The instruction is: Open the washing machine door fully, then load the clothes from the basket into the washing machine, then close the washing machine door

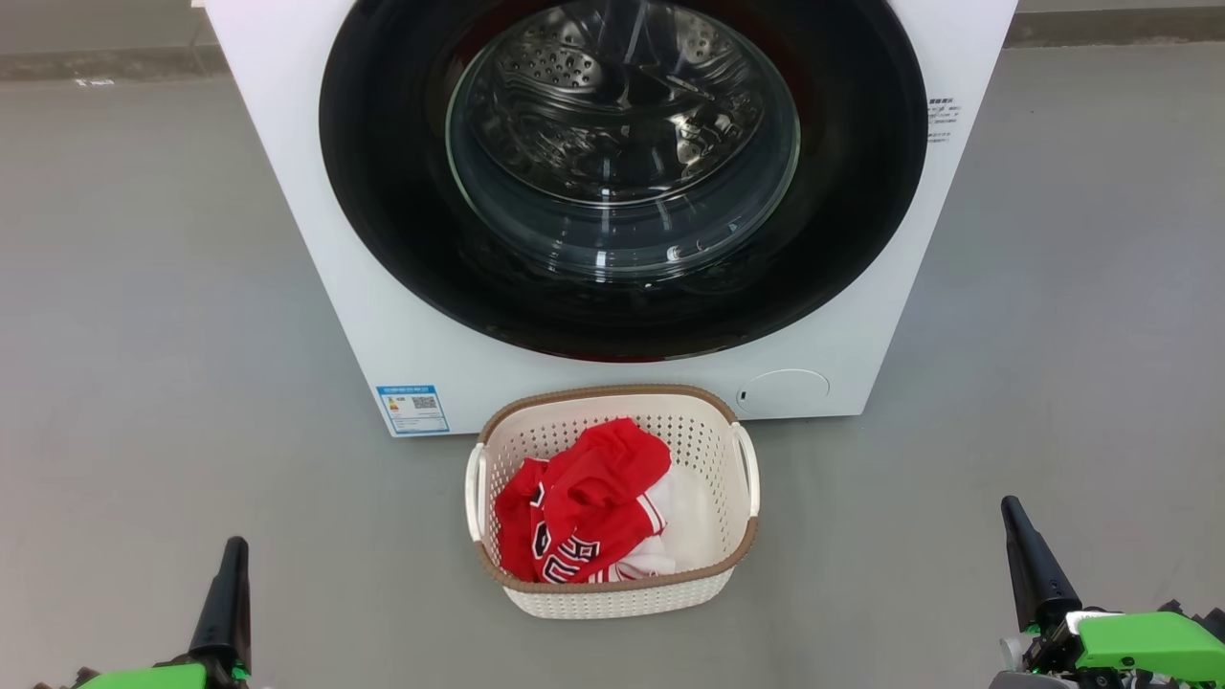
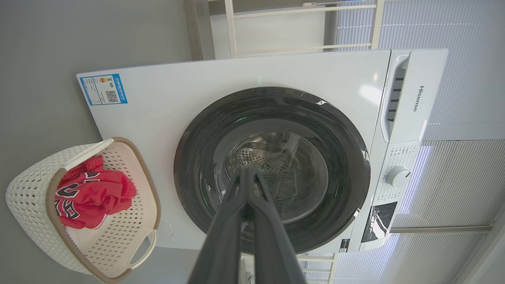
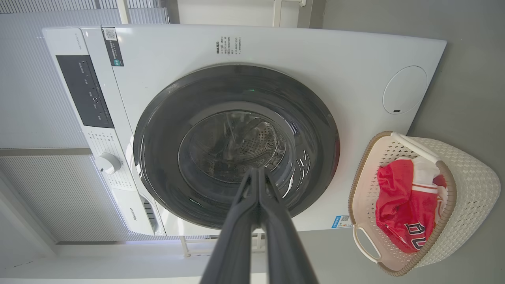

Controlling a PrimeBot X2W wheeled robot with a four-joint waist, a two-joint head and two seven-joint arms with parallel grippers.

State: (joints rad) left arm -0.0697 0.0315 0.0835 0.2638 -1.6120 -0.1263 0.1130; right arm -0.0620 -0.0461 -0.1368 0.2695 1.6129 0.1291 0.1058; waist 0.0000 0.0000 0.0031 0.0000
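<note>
The left hand is pinched fully together at the near left, gripping and touching nothing; the right hand, at the near right, is closed and empty too. Farther out between them, on the floor, the basket holds the clothes, a red jersey over white cloth. Just beyond stands the washing machine, with the washing machine door closed.

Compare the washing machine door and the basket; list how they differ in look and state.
The washing machine door is round, glossy black with clear glass; the basket is a cream, perforated rounded rectangle with a brown rim. The door is shut; the basket is open-topped, holding the clothes. The door stands upright; the basket sits on the floor. Both untouched.
</note>
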